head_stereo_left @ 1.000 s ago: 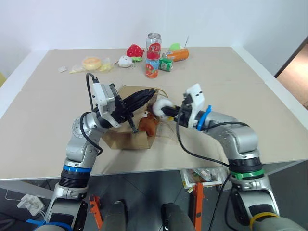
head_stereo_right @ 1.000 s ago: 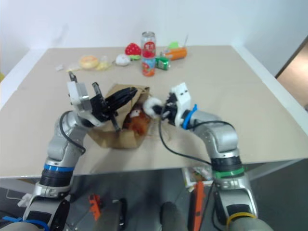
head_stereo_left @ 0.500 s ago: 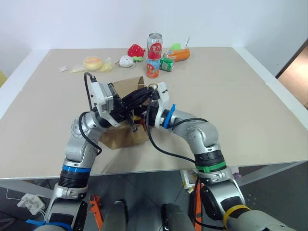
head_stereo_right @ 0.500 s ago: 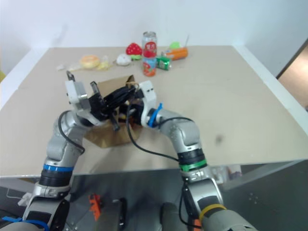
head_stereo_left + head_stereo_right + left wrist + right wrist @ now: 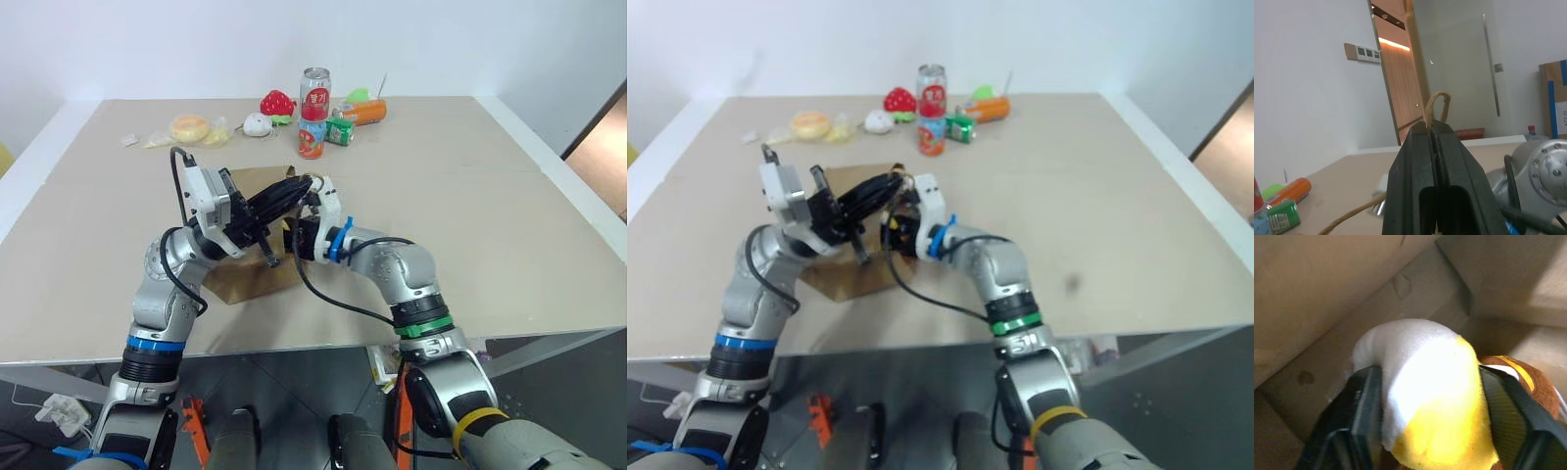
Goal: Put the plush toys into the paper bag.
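While the white-and-yellow egg toy (image 5: 1425,391) sits between your right gripper's (image 5: 1432,423) two fingers inside the paper bag (image 5: 257,264), the fingers flank it on both sides; whether they still squeeze it you cannot tell. Just behind the egg lies the brown monkey (image 5: 1528,379). Your right forearm reaches level into the bag's mouth. Your left gripper (image 5: 1434,134), angled upward, is clamped together on the bag's rope handle (image 5: 1437,105).
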Robot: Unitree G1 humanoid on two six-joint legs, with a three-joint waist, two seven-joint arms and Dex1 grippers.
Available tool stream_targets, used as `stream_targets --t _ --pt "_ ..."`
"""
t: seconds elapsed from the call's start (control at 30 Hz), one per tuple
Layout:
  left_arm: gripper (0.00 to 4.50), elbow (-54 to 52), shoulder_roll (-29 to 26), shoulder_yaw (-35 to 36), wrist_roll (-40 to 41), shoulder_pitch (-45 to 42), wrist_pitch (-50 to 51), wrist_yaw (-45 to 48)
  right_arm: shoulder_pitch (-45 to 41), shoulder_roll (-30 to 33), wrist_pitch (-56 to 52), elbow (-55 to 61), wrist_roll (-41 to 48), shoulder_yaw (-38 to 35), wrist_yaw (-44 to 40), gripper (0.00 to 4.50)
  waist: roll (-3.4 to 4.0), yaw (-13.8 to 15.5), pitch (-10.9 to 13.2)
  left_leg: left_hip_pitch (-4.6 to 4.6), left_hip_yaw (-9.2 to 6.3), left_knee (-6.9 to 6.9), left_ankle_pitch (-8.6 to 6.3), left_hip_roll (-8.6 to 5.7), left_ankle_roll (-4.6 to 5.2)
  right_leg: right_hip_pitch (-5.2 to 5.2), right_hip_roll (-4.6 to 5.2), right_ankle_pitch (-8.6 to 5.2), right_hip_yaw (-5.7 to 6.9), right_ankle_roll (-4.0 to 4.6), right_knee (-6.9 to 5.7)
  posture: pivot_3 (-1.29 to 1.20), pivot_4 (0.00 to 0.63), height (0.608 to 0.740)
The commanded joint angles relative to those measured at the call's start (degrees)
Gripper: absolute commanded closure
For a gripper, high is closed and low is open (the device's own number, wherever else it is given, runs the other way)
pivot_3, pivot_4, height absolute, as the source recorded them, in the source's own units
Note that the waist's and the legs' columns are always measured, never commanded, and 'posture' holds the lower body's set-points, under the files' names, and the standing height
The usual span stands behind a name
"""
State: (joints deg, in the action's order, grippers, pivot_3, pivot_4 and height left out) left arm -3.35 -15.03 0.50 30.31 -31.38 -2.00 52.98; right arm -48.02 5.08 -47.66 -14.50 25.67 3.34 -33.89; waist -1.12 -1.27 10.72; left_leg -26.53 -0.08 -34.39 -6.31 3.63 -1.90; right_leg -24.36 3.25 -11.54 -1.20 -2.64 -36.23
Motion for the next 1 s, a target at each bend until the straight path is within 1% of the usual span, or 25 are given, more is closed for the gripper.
stream_targets --t 0.03,0.2,0.33,0.5,0.6,0.8,0.9,1.0 --pt "4.50 -2.15 -0.12 0.07 0.43 -0.38 -0.23 0.13 -0.18 4.69 -3.54 7.97 4.77 -3.34 -4.32 1.48 0.00 0.01 0.00 0.00 0.00 0.00 0.00 0.00 0.00 -0.01 0.00 0.00 0.00 0.00 0.00 0.00 0.150 0.740" --pt "4.50 -1.76 -0.02 -0.05 0.46 -0.63 -0.31 0.38 3.20 9.80 -5.69 14.93 8.12 -4.41 -8.07 1.48 0.00 0.02 0.00 -0.02 0.00 0.03 0.00 0.00 0.00 -0.02 0.00 -0.04 0.00 0.00 0.01 0.00 0.150 0.740" --pt "4.50 -1.48 0.02 -0.16 0.58 -0.82 -0.30 0.71 7.55 14.63 -7.78 21.33 11.94 -6.71 -10.75 1.48 0.00 0.01 0.00 -0.01 0.00 0.04 0.00 0.00 -0.01 -0.03 0.00 -0.06 0.00 0.00 0.01 0.00 0.150 0.740" --pt "4.50 -1.22 0.09 -0.20 0.75 -0.93 -0.29 0.95 10.03 18.38 -8.55 24.24 13.86 -8.62 -11.49 1.48 0.00 0.12 0.00 -0.03 0.00 0.04 0.00 -0.01 0.00 -0.03 0.01 -0.06 0.00 0.00 0.02 0.00 0.150 0.740" --pt "4.50 -0.93 0.28 -0.23 0.80 -1.06 -0.32 1.04 10.03 18.01 -8.43 23.91 14.42 -8.70 -10.37 1.48 0.00 -0.05 0.00 -0.02 0.01 -0.01 -0.01 -0.01 -0.01 -0.02 0.02 -0.05 -0.01 0.00 0.03 0.00 0.150 0.740" --pt "4.50 -0.56 0.81 -0.29 0.72 -1.41 -0.34 1.31 8.31 12.11 -6.60 21.59 12.81 -3.51 -8.59 1.48 0.00 -0.09 0.00 0.02 0.01 0.00 -0.01 0.00 -0.01 -0.03 -0.01 -0.04 -0.01 0.02 0.02 0.00 0.150 0.740" --pt "4.50 -0.86 0.94 -0.32 0.69 -1.19 -0.33 1.22 8.36 10.97 -4.26 20.34 9.10 2.31 -9.32 1.48 0.00 -0.05 0.00 0.00 0.00 0.01 0.00 0.00 0.00 -0.03 -0.01 -0.04 -0.01 0.02 0.02 0.00 0.150 0.740" --pt "4.50 -1.38 0.97 -0.33 0.74 -0.86 -0.11 0.96 6.88 9.28 -0.80 17.37 5.88 5.31 -8.66 1.48 0.00 0.03 0.00 -0.02 0.00 -0.02 0.00 -0.02 -0.01 -0.01 0.01 -0.04 -0.01 0.01 0.03 0.00 0.150 0.740"
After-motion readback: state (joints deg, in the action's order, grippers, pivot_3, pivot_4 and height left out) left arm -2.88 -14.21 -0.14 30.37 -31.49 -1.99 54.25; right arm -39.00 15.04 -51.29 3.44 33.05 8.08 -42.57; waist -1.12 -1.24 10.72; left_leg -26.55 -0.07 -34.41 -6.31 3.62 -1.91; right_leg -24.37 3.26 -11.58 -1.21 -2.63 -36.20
